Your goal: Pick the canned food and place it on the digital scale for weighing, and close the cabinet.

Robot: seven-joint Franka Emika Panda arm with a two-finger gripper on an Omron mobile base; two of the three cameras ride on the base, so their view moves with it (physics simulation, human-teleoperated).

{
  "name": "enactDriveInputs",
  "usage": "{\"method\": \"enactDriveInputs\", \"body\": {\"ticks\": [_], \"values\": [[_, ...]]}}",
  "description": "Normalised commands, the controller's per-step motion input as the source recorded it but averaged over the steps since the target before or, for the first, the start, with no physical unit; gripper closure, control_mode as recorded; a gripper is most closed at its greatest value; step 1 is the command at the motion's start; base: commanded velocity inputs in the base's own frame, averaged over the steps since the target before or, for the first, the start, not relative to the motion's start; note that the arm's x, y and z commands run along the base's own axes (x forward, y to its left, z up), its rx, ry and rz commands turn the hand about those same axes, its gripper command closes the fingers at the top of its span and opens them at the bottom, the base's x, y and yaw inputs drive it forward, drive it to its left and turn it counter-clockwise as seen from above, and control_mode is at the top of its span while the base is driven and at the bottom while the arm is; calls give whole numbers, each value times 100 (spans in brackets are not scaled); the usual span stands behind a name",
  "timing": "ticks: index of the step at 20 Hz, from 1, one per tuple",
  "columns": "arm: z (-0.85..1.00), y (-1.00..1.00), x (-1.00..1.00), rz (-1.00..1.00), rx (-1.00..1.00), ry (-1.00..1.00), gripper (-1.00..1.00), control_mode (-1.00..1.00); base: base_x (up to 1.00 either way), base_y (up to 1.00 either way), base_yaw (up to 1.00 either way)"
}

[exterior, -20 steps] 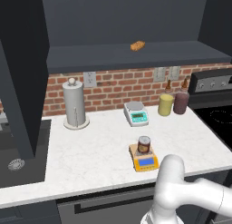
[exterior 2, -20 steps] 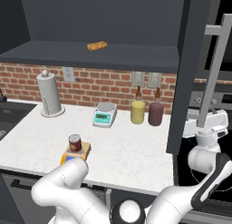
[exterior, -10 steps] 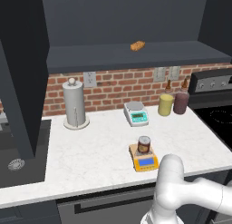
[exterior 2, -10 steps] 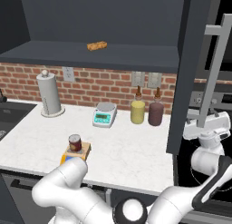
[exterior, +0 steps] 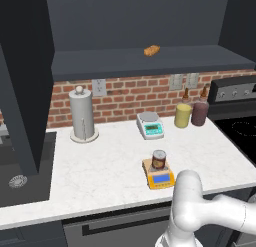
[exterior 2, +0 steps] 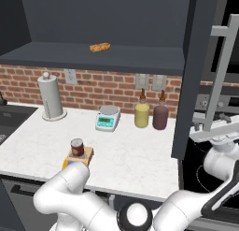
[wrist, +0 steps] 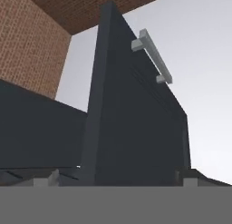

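The canned food (exterior: 159, 159) (exterior 2: 77, 147), dark red-brown with a pale lid, stands upright on the orange-yellow digital scale (exterior: 160, 179) (exterior 2: 85, 156) near the counter's front edge. The cabinet (exterior: 150, 63) (exterior 2: 107, 57) stands open, its right door (exterior 2: 189, 85) (wrist: 136, 128) swung out with a silver bar handle (exterior 2: 223, 75) (wrist: 152, 55). My gripper (exterior 2: 210, 123) (wrist: 115, 182) is open and holds nothing. It sits low by the outer face of that right door, below the handle, looking up along the door.
A small orange-brown food piece (exterior: 151, 50) lies on the cabinet shelf. A grey-white scale (exterior: 150, 125), a paper towel holder (exterior: 82, 113) and two bottles (exterior: 183, 115) (exterior: 200, 112) stand along the brick wall. A sink (exterior: 20, 181) lies left, a stove (exterior: 240, 126) right.
My hand has shifted only slightly beside the right cabinet door. The can and the scale have not moved.
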Motion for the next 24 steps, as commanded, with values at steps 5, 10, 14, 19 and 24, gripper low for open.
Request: {"method": "enactDriveInputs", "body": {"ticks": [5, 10, 14, 19, 24], "values": [[34, 31, -54, -3, -18, -13, -100, -100, 0, 0, 0], [30, 48, -47, -19, -20, -10, -100, -100, 0, 0, 0], [20, 81, -23, -34, -23, 0, -100, -100, 0, 0, 0], [12, 85, -21, -36, -18, 1, -100, -100, 0, 0, 0], [0, 93, -9, -43, -9, 5, -100, -100, 0, 0, 0]]}}
